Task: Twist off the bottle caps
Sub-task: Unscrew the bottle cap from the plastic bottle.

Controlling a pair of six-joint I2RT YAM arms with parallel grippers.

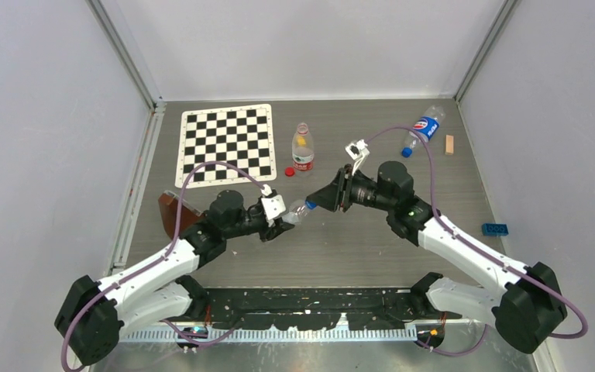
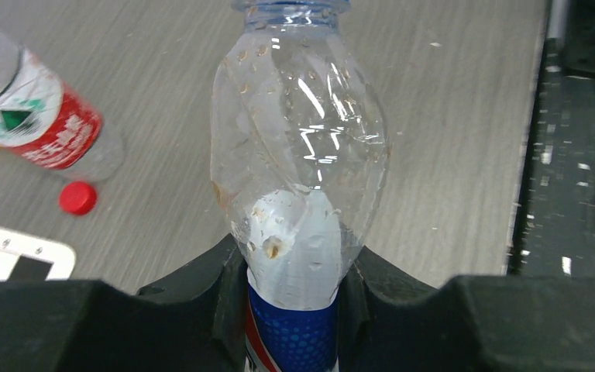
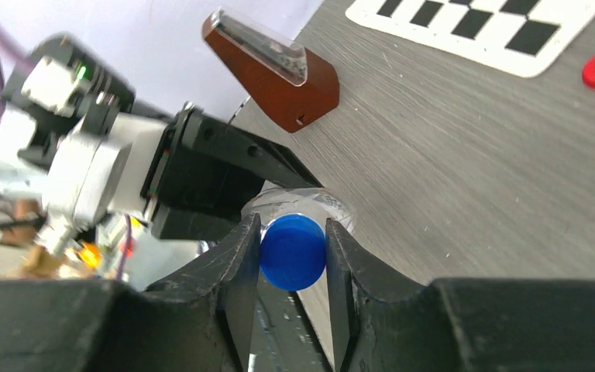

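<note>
The bottle caps show as three across the bench [image 1: 356, 248], one red and two blue. At the far left a brown wedge-shaped object [image 1: 177, 213] with a clear top face sits near the corner of a checkerboard mat [image 1: 227, 144]. Next comes the left gripper [image 1: 283, 221], clenched around the blue-labelled lower part of a clear bottle [image 2: 302, 155] and holding it tilted above the bench with its neck pointing up towards the other arm. The red cap [image 1: 289, 172] lies loose on the bench, just beside the base of an upright bottle with a red-and-white label [image 1: 303, 151]. Right of the held bottle, the right gripper [image 3: 293, 225] is clamped on that bottle's blue cap [image 3: 293, 252], one finger on each side of it, and the cap is seated on the neck. Further right, near the back of the bench, a second blue-labelled bottle [image 1: 426, 126] lies on its side with another blue cap [image 1: 407, 152] at its nearer end; whether that cap is screwed on cannot be told. A small tan block [image 1: 449, 144] lies just beside it, and a blue brick [image 1: 496, 229] sits well apart near the right edge.
</note>
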